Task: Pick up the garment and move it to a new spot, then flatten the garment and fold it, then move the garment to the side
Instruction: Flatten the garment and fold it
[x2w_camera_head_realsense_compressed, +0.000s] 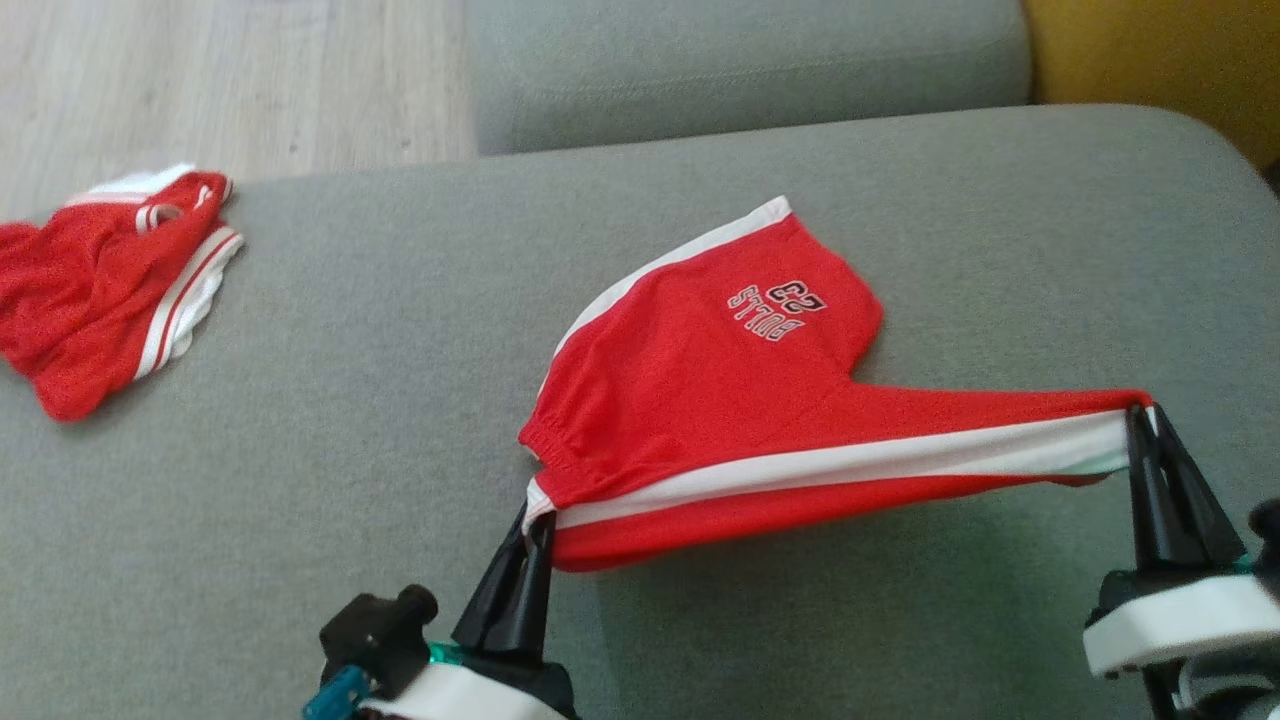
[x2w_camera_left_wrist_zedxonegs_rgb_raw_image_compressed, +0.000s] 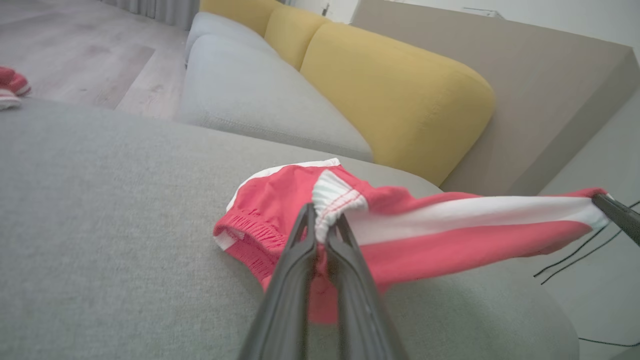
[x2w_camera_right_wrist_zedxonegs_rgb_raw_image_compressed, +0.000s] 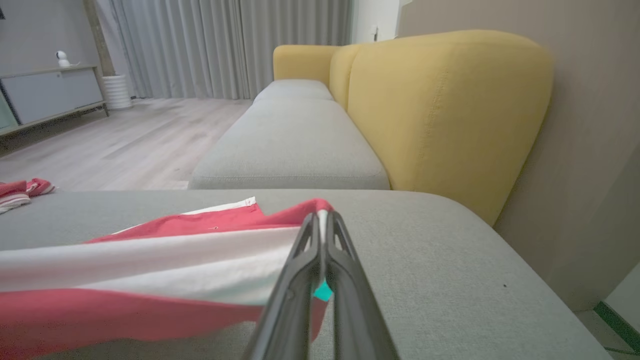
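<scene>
The garment (x2w_camera_head_realsense_compressed: 720, 400) is a pair of red shorts with a white side stripe and a printed logo, stretched between both grippers above the grey cushion (x2w_camera_head_realsense_compressed: 400, 450). My left gripper (x2w_camera_head_realsense_compressed: 535, 520) is shut on the waistband corner (x2w_camera_left_wrist_zedxonegs_rgb_raw_image_compressed: 330, 205). At the right, my right gripper (x2w_camera_head_realsense_compressed: 1140, 415) is shut on the leg hem end of the garment (x2w_camera_right_wrist_zedxonegs_rgb_raw_image_compressed: 200, 260). The stretched near edge hangs lifted; the far leg with the logo rests on the cushion.
A second red-and-white garment (x2w_camera_head_realsense_compressed: 110, 285) lies bunched at the cushion's far left edge. Beyond are another grey seat cushion (x2w_camera_head_realsense_compressed: 740, 70), a yellow backrest (x2w_camera_left_wrist_zedxonegs_rgb_raw_image_compressed: 395, 95) and wooden floor (x2w_camera_head_realsense_compressed: 200, 80). Black cables (x2w_camera_left_wrist_zedxonegs_rgb_raw_image_compressed: 575, 255) lie on the floor past the cushion's right end.
</scene>
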